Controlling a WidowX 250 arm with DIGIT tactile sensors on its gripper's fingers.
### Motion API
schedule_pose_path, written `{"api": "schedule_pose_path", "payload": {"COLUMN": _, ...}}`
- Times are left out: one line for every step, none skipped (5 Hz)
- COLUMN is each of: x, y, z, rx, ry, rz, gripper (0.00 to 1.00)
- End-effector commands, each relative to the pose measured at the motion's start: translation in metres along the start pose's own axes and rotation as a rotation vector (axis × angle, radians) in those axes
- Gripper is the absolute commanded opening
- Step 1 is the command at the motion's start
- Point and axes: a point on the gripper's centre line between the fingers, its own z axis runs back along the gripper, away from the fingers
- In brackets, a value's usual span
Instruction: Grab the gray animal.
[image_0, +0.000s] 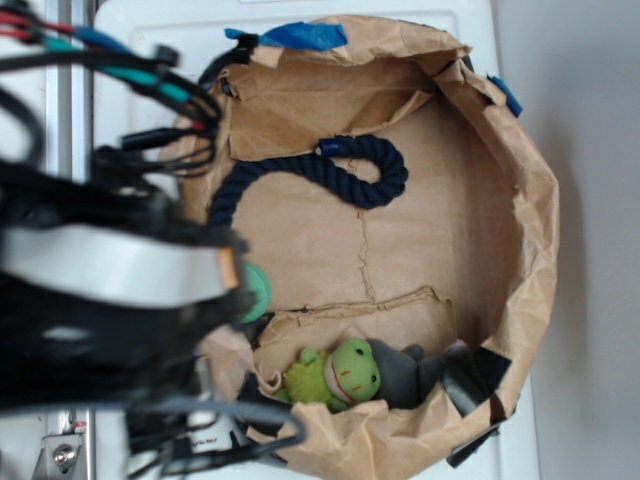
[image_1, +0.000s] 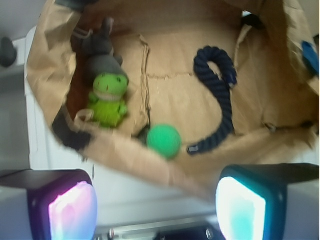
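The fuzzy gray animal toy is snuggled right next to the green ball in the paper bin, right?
Not quite. The fuzzy gray animal toy is snuggled right next to the bright green frog plush, touching it. The round green ball lies apart, near the dark navy rope. The wrist view shows this.

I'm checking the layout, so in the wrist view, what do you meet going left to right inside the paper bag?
Green frog plush with the gray animal directly above it, then green ball, then navy rope.

Bright, even light; both views soft, the foreground blurred.
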Motion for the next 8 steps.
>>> {"api": "schedule_pose_path", "payload": {"x": 0.041, "y": 0.008, "z": -0.019, "rx": -0.063, "ry": -0.049, "rz": 0.096, "gripper": 1.00}}
{"api": "schedule_pose_path", "payload": {"x": 0.062, "y": 0.007, "z": -0.029, "rx": -0.108, "ry": -0.100, "rz": 0.080, "gripper": 1.00}}
{"api": "schedule_pose_path", "payload": {"x": 0.076, "y": 0.003, "z": -0.046, "rx": -0.136, "ry": -0.100, "rz": 0.081, "gripper": 1.00}}
{"api": "schedule_pose_path", "payload": {"x": 0.075, "y": -0.002, "z": -0.069, "rx": -0.129, "ry": -0.107, "rz": 0.057, "gripper": 1.00}}
{"api": "schedule_pose_path", "payload": {"x": 0.077, "y": -0.008, "z": -0.094, "rx": -0.133, "ry": -0.127, "rz": 0.039, "gripper": 1.00}}
{"api": "schedule_pose_path", "payload": {"x": 0.077, "y": -0.008, "z": -0.094, "rx": -0.133, "ry": -0.127, "rz": 0.039, "gripper": 1.00}}
{"api": "schedule_pose_path", "payload": {"x": 0.077, "y": -0.008, "z": -0.094, "rx": -0.133, "ry": -0.127, "rz": 0.039, "gripper": 1.00}}
{"api": "schedule_pose_path", "payload": {"x": 0.077, "y": -0.008, "z": -0.094, "rx": -0.133, "ry": -0.127, "rz": 0.039, "gripper": 1.00}}
